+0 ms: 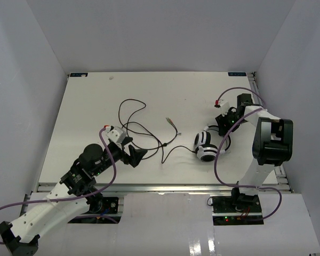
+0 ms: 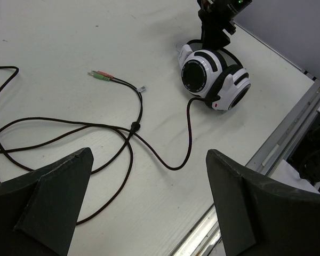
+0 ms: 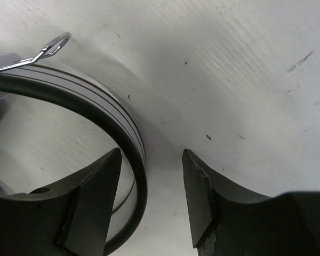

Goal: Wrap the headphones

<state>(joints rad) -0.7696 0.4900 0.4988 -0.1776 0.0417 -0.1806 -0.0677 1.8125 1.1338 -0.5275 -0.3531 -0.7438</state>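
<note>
The headphones (image 1: pixel 205 148) lie at the table's right, their white-and-black striped earcups (image 2: pixel 213 77) side by side. Their thin black cable (image 1: pixel 144 130) runs left in loose loops across the table and ends in a small plug (image 2: pixel 100 76). My right gripper (image 1: pixel 224 125) is just behind the earcups. In the right wrist view its jaws (image 3: pixel 151 153) stand apart around the dark headband (image 3: pixel 96 106), which passes close by the left finger, with a gap to the right one. My left gripper (image 2: pixel 149 154) hangs wide open over the table near a bend of cable (image 2: pixel 176 165), holding nothing.
The table's metal front rail (image 2: pixel 277 144) runs close to the left gripper's right finger. White walls enclose the table on three sides. Purple arm cables (image 1: pixel 109 160) loop beside both arms.
</note>
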